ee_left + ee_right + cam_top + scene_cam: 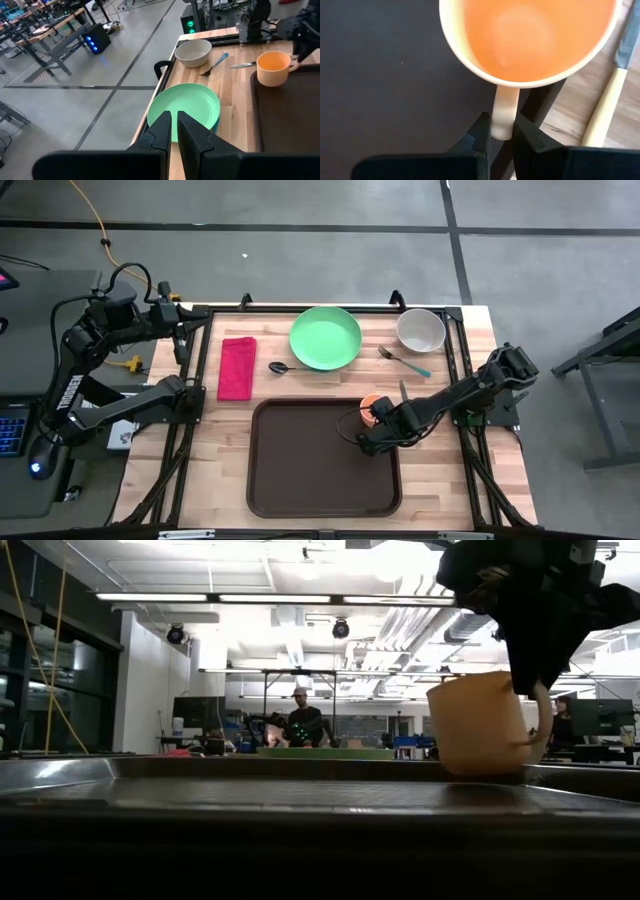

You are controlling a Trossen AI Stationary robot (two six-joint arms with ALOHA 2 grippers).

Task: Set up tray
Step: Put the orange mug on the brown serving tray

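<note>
The dark brown tray [300, 470] lies at the table's near middle. An orange cup [370, 404] is at the tray's far right corner, upright, with my right gripper [373, 422] shut on its handle. In the low view the cup [478, 725] has its bottom about level with the tray's rim [300, 768]; whether it rests on the tray I cannot tell. My left gripper [183, 338] is raised over the table's far left edge, shut and holding nothing, its fingers [162, 132] nearly together. My right gripper pinches the cup's handle [503, 112] between its two fingers, near the handle's outer bend. The fingers come from above, pointing down, on the cup's near side. The cup stays upright, mouth up, over the tray's far right corner.
Beyond the tray lie a red napkin [237, 368], a spoon [282, 367], a green plate [325, 337], a fork [404, 361] and a white bowl [420, 330]. A knife [602, 107] lies on the wood just right of the cup. People stand in the room behind.
</note>
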